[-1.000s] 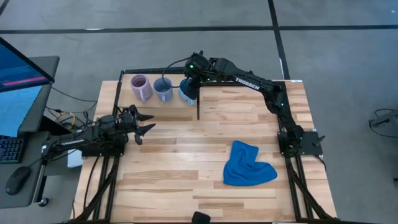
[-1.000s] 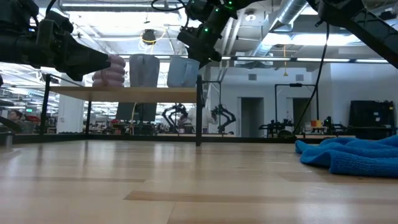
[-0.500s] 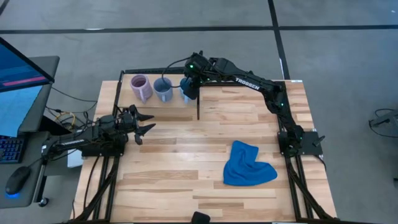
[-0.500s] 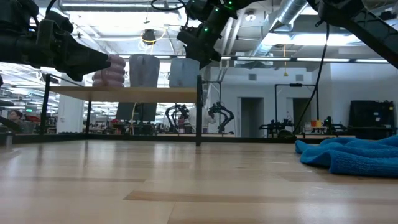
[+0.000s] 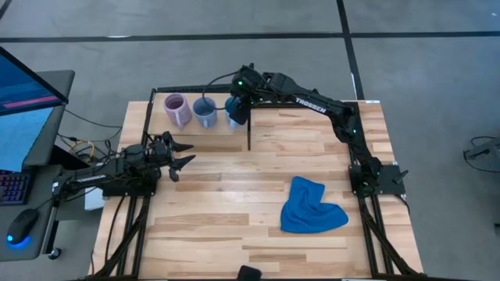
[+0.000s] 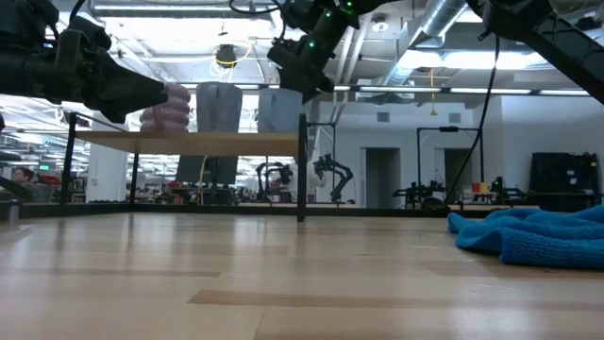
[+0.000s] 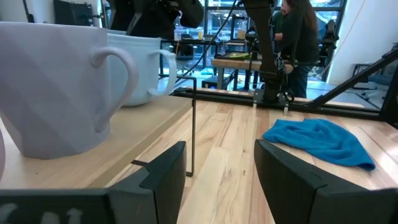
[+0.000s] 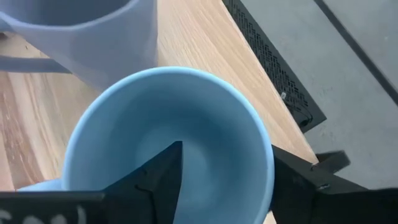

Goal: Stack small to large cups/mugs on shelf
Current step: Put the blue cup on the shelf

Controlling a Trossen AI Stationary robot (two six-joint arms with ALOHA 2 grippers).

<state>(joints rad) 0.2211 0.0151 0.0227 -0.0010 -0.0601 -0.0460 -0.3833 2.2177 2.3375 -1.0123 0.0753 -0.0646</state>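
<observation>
Cloth (image 5: 311, 207) first: blue, crumpled, lying at the front right of the table (image 5: 234, 234), well apart from the work.

Farther in, at the table's left side, left gripper (image 5: 191, 154) waiting, fingers part open and holding nothing, pointed towards the shelf (image 5: 211, 139).

Then, along the far edge, the shelf itself, with all three mugs standing upright on it in a row, none inside another: pale purple mug (image 5: 177, 109) at the left end, grey-blue mug (image 5: 205, 112) in the middle, bright blue mug (image 5: 230, 117) last, by the shelf's right end.

Over that last mug, right gripper (image 5: 238, 105), reaching down at a slant. Seen from its wrist, fingers (image 8: 146, 180) apart with the mug's wall between them, one over the bowl and one outside the rim; no sign of pinching, so probably loose around it.

Compared with a second ago: bright blue mug edged slightly towards the grey-blue one, gripper moving along with it. Now just beside it; touching or not, cannot tell.

Judged from that: tidying the third mug into line, with placement on the shelf all but finished. Nothing yet stacked one inside another.
</observation>
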